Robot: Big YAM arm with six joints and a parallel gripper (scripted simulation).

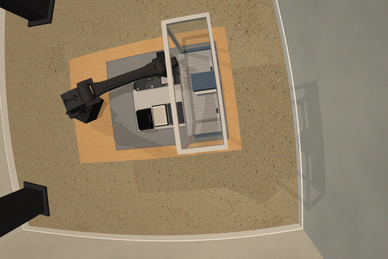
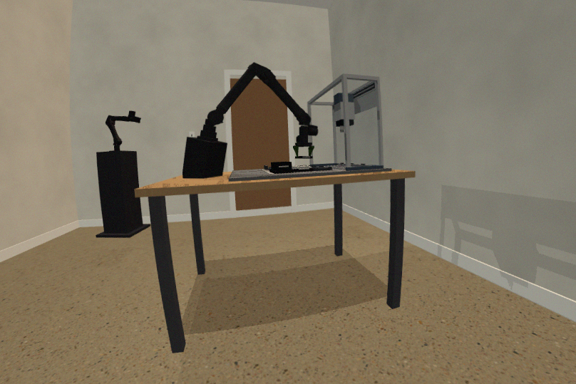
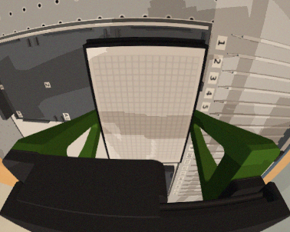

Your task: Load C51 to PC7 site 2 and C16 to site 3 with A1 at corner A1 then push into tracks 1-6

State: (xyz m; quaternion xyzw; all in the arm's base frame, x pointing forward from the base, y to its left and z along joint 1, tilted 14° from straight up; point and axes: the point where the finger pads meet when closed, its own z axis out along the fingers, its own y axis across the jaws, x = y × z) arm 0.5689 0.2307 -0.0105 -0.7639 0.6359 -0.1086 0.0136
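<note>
My gripper (image 3: pixel 145 114) is shut on the white 384-well plate C16 (image 3: pixel 146 102), with its green fingers on the two long sides. It holds the plate level, a little above the table, as the side view (image 2: pixel 304 152) shows. From above, the gripper (image 1: pixel 163 77) is over the rail end of the dark carrier PC7 (image 1: pixel 149 83), which lies on the apron before the rails. In the wrist view the carrier (image 3: pixel 42 84) shows left of the plate. The black deep-well block C51 (image 1: pixel 144 119) sits in nest S1. The white 96-well plate C15 (image 1: pixel 158 115) sits in nest S2. Nest S3 (image 1: pixel 175 113) is empty.
The instrument's open frame (image 1: pixel 194 83) stands over the rails, with a blue block (image 1: pixel 203 81) inside. The numbered track marks (image 3: pixel 215 74) lie just right of the held plate. The arm's base (image 1: pixel 81 101) is at the table's left side.
</note>
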